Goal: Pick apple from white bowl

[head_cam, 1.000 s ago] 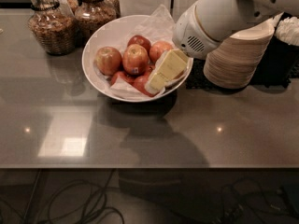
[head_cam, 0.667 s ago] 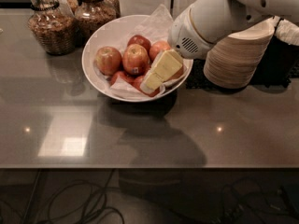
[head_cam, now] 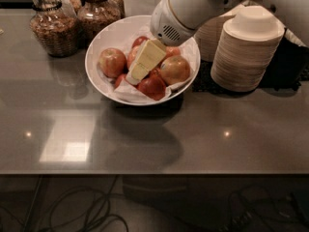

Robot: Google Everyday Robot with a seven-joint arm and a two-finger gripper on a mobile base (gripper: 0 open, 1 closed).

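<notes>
Cream plastic marks the gripper point(head_cam: 136, 71), which reaches down from the white arm point(head_cam: 193, 8) at the upper right of the frame into the middle of the white bowl point(head_cam: 96, 76). It slants down and to the left, its tip low among the fruit near the bowl's centre. Whether it is spread, closed or grasping anything cannot be told from this angle.

My reading is that the apple point(head_cam: 131, 56) meant here is the red-over-yellow one in the middle of the pile. It lies directly beneath and behind the gripper, with only a sliver of its left side showing past the cream edge. A second apple of similar colouring point(head_cam: 112, 62) sits clear to the left. The golden-tan apple point(head_cam: 175, 69) is just right of the gripper, and the deep red apple point(head_cam: 152, 86) is below it, toward the bowl's near rim. All rest on the white paper lining point(head_cam: 126, 93).

The apple being round, no long axis matters. What counts is that it sits straight under the gripper, hemmed in by neighbours on each side.

Glass jars point(head_cam: 50, 28) stand at upper left, a stack of beige bowls point(head_cam: 248, 52) at right, all on the grey counter point(head_cam: 145, 144).
</notes>
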